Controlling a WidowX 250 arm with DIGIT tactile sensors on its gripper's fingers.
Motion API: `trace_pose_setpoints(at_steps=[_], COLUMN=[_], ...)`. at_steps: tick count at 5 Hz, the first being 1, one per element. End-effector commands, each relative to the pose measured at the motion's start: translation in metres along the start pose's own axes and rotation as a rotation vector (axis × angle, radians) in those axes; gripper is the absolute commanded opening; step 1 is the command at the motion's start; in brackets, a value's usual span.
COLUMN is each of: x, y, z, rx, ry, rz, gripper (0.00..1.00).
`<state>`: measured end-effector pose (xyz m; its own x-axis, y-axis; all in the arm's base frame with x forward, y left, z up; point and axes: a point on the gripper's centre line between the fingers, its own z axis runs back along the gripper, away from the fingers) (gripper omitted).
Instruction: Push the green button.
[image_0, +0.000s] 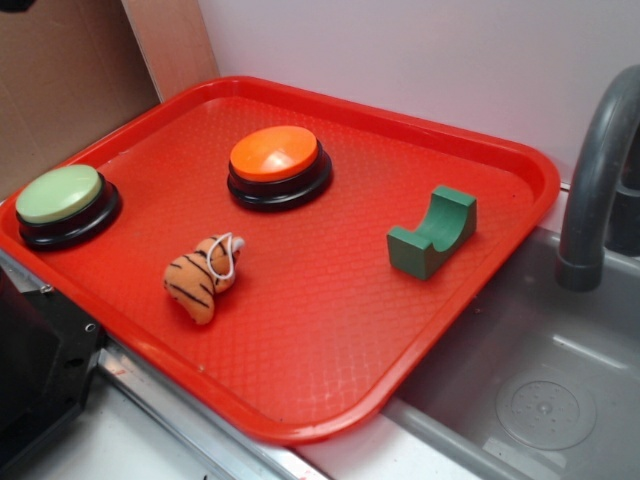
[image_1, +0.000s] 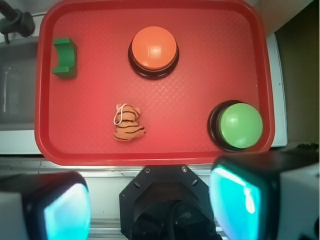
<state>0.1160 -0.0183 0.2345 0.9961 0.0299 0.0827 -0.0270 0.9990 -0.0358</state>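
Note:
The green button, a pale green dome on a black base, sits in the left corner of the red tray. In the wrist view the green button lies at the lower right of the tray, just beyond my right finger. My gripper hangs high above the tray's near edge. It is open, its teal-padded fingers far apart with nothing between them. The exterior view does not show the gripper.
An orange-capped button stands mid-tray. A small tiger toy and a dark green arch block also lie on it. A grey sink and faucet are at the right. The black robot base is at the bottom left.

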Motion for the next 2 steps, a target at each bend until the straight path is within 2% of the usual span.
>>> trace_pose_setpoints(at_steps=[1, 2], x=[0.0, 0.023], y=[0.0, 0.051], z=[0.0, -0.042], rx=[0.0, 0.099], ry=[0.0, 0.046], rz=[0.0, 0.164], gripper=[1.0, 1.0])
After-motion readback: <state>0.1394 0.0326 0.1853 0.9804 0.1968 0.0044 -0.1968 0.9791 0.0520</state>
